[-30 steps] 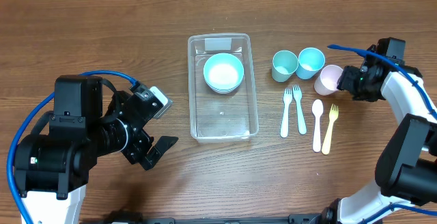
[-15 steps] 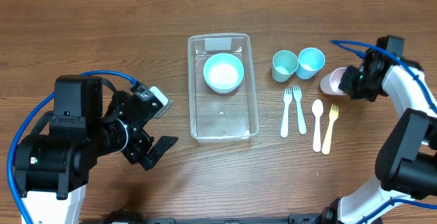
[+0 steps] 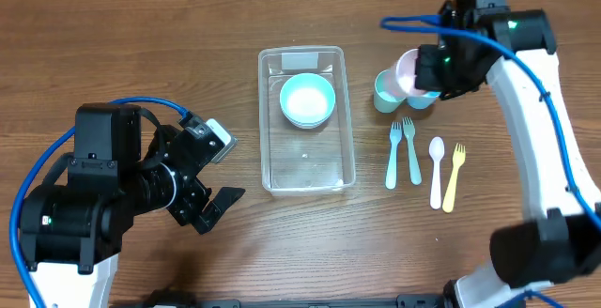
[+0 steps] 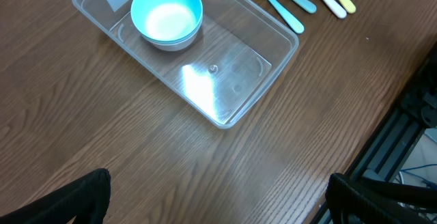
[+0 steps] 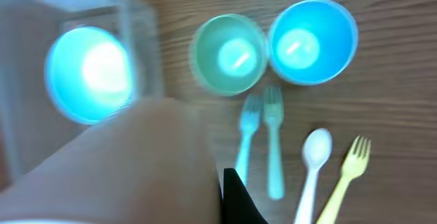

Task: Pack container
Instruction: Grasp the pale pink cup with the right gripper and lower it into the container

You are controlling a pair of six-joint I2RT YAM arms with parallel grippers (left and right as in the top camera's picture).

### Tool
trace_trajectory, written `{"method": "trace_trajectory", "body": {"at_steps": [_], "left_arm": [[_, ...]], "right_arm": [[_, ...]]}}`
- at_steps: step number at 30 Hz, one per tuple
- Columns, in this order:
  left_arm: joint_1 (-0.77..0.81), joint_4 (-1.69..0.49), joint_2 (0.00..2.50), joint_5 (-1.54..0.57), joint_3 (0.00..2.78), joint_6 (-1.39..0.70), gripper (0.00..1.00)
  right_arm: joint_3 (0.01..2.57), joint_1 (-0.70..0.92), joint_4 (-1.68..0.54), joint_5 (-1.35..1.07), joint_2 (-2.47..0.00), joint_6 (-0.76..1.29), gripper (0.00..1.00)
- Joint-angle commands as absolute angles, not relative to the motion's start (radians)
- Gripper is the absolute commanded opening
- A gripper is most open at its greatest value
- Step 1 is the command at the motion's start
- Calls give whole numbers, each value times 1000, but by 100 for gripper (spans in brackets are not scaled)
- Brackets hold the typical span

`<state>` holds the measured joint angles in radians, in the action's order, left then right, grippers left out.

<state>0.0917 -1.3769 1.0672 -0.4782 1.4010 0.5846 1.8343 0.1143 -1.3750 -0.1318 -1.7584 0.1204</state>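
The clear container (image 3: 307,182) lies mid-table with a light blue bowl (image 3: 307,99) in its far half; the left wrist view shows the container (image 4: 276,53) and the bowl (image 4: 166,12) too. My right gripper (image 3: 427,69) is shut on a pink cup (image 3: 408,71), held in the air over the teal cup (image 3: 385,93) and blue cup (image 3: 424,100). In the right wrist view the pink cup (image 5: 116,169) fills the lower left beside one black finger (image 5: 235,200). My left gripper (image 4: 218,203) stands open over bare table, left of the container.
Right of the container lie two teal forks (image 3: 394,153), a white spoon (image 3: 436,169) and a yellow fork (image 3: 454,175). The teal cup (image 5: 229,53) and blue cup (image 5: 311,43) stand upright just beyond them.
My right gripper closed on the pink cup at the far right, lifted it and carried it left, over the two other cups. The left arm has not moved.
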Motion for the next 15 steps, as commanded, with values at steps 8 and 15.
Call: {"method": "trace_trajectory", "body": {"at_steps": [8,15], "left_arm": [[91,-1378,1067,-487,1411,606,100],[91,-1378,1067,-487,1411,606,100]], "right_arm": [[1612,444,-1200,-159,-1595,248,4],[1345,494,-974,-148,-1530,304,4]]}}
